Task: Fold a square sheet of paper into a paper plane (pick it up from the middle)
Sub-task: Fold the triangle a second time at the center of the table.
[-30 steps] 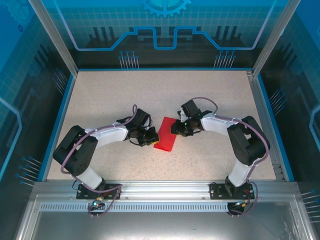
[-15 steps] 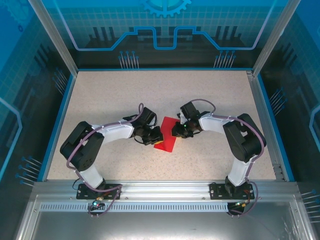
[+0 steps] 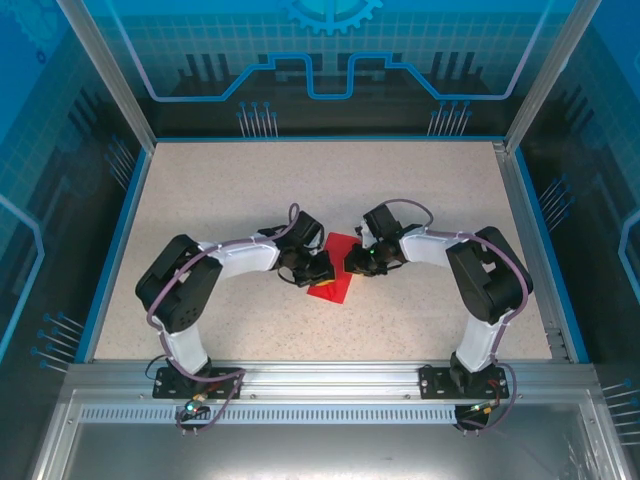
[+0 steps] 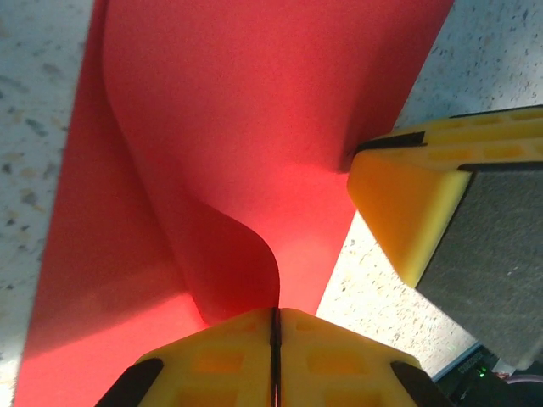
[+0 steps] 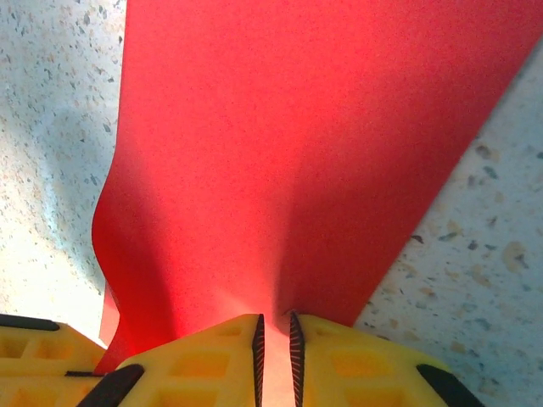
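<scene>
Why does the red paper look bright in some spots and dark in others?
Left wrist view: the square sheet of paper glows brightest just above the left gripper, with the curled fold shaded. Right wrist view: a pale glow near the right gripper, soft shadow on the table. Top external view: evenly lit.

No lettering, number or brand legible from any of my cameras. Back wall panel (image 3: pixel 200 50) carries a printed gear emblem (image 3: pixel 332 12) and circuit-style lines, with no words on it. The square sheet of paper (image 4: pixel 254 127) reads as plain red on the face I see, with no print.
</scene>
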Robot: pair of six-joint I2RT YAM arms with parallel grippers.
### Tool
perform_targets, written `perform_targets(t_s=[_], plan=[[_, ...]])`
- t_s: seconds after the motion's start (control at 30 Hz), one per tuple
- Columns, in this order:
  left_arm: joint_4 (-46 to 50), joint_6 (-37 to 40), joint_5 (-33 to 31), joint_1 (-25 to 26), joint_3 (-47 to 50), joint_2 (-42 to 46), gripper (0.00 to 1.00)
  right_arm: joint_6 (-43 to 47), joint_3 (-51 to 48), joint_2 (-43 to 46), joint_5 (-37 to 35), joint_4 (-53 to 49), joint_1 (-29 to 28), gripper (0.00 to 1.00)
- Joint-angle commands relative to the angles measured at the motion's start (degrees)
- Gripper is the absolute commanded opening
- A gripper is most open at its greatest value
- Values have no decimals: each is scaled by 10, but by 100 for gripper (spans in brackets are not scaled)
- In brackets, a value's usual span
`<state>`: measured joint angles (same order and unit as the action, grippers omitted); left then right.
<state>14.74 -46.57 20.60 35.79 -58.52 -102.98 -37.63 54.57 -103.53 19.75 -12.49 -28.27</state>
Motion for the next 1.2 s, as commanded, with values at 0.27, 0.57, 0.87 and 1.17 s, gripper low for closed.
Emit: perform_targets(t_s=[0.27,0.57,0.87,1.17], plan=[[6,2,9,6,-51,-42,10,4,-14,-5,28,15,14,18],[1,1,15,6,-69,-60,10,3,-12,1,36,14,19,17],[5,11,9,6,-60,-77,10,7,3,19,36,-1,26,18],[4,14,12,6,-62,-86,10,28,31,12,2,-42,29,18]])
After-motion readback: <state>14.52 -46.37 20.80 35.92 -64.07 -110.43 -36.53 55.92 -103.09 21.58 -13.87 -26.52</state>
